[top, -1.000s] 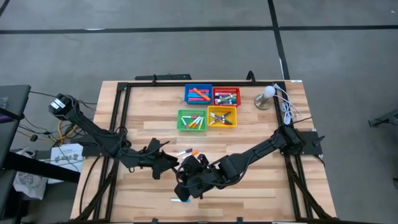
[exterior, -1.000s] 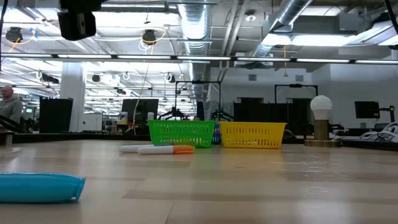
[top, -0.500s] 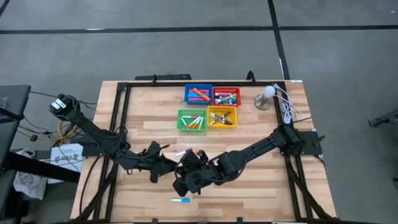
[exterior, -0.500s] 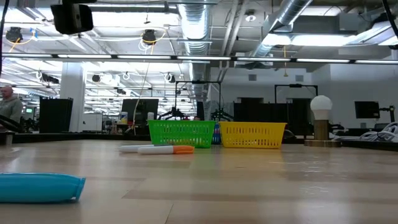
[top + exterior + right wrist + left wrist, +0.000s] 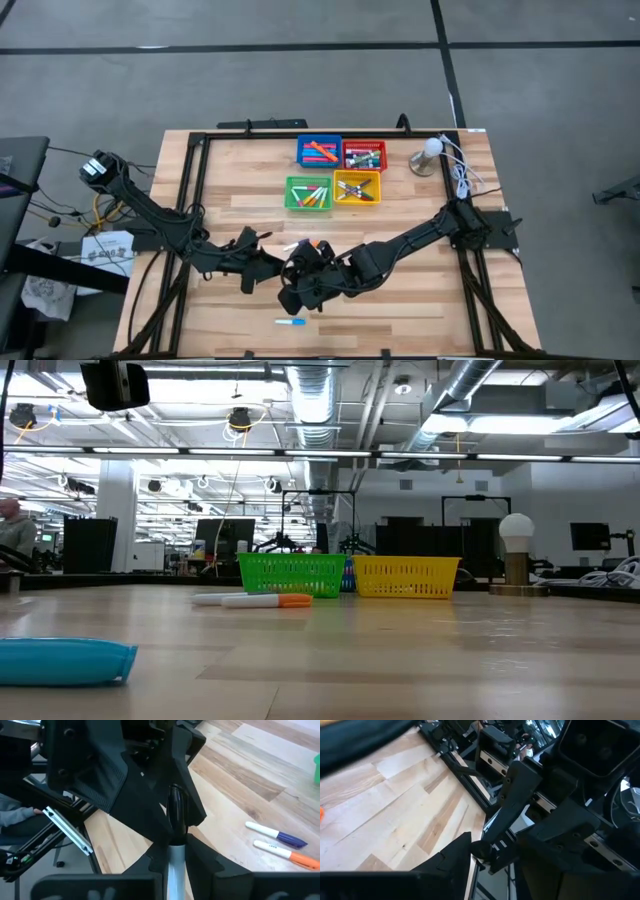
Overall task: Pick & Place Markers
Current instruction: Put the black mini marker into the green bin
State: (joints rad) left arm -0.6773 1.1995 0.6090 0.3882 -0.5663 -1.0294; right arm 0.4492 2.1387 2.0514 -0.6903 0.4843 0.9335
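A marker with a pale body and a black cap hangs above the table's near middle, between my two grippers. My right gripper is shut on it. My left gripper meets it from the table's left, part open around the cap end. A blue marker lies flat near the front edge. A blue-capped marker and an orange-capped marker lie side by side on the wood, just beyond the grippers. My left gripper has the marker's black cap between its two dark fingers, coming about level from the table's left. How far back the cap reaches is hidden by the fingers. My right gripper pinches the pale body between its two fingers, slanting down from the table's right, fingers along the marker. The marker is clear of the table, its cap pointing away from this gripper.
Blue, red, green and yellow trays holding several markers stand at the far middle. A lamp and a white cable sit at the far right. Black frame rails run along the edges.
My right gripper has shifted a little toward the table's far edge with the marker, closer to my left gripper, and the blue marker near the front edge now shows whole.
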